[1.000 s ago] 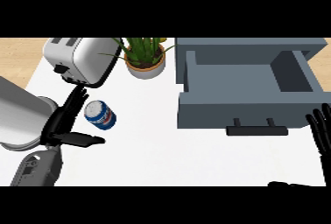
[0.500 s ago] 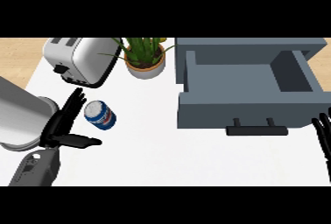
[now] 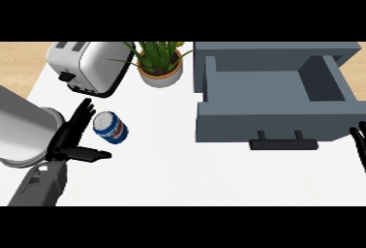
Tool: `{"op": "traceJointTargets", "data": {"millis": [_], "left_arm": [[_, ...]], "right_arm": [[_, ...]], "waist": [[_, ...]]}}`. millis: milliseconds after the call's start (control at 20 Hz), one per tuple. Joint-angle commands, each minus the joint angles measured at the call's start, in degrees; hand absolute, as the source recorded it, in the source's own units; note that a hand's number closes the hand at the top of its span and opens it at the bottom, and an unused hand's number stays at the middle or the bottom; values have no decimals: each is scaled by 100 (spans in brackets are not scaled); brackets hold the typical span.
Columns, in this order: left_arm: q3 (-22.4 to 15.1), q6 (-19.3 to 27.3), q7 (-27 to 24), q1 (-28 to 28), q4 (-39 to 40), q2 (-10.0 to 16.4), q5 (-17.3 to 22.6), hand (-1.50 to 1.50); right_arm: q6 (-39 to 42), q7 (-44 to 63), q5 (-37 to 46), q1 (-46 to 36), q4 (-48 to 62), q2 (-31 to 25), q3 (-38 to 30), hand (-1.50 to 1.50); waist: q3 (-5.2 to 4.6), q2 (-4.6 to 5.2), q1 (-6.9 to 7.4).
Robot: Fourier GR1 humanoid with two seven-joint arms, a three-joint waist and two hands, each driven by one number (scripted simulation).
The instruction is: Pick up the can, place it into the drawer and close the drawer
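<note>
A blue, white and red can (image 3: 112, 127) stands upright on the white counter at the left. My left hand (image 3: 69, 139) is open just left of it, fingers straight beside the can and thumb stretched out below it; it does not grip the can. The grey drawer (image 3: 275, 92) stands pulled open at the upper right, its inside bare, with a dark handle (image 3: 283, 143) on its front. Only fingertips of my right hand (image 3: 358, 140) show at the right edge, straight and apart from the drawer.
A silver toaster (image 3: 89, 65) stands at the back left, a potted green plant (image 3: 160, 65) beside it. A large metal pot (image 3: 20, 127) sits at the left edge, close behind my left hand. White counter lies between the can and the drawer front.
My right hand has slid further right, almost out of the picture. The left hand and the can have barely moved.
</note>
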Motion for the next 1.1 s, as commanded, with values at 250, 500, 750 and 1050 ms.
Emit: {"op": "traceJointTargets", "data": {"millis": [250,500,750,1050], "left_arm": [[82,113,-864,-712,1623,230,-275,-150],[-6,314,-416,-714,1130,-186,-123,-150],[-3,410,-514,-895,1382,-251,-121,-150],[-46,410,-802,-1196,1859,-255,-257,-150]], "right_arm": [[-10,326,-47,-225,-186,-42,-27,-150],[-109,284,214,-214,-113,115,123,-150],[-64,63,286,91,-203,253,228,-150],[204,402,-322,-31,-279,-89,-240,-150]], "waist": [[-4,14,-33],[1,-1,6],[0,3,-13],[-2,13,-38]]}}
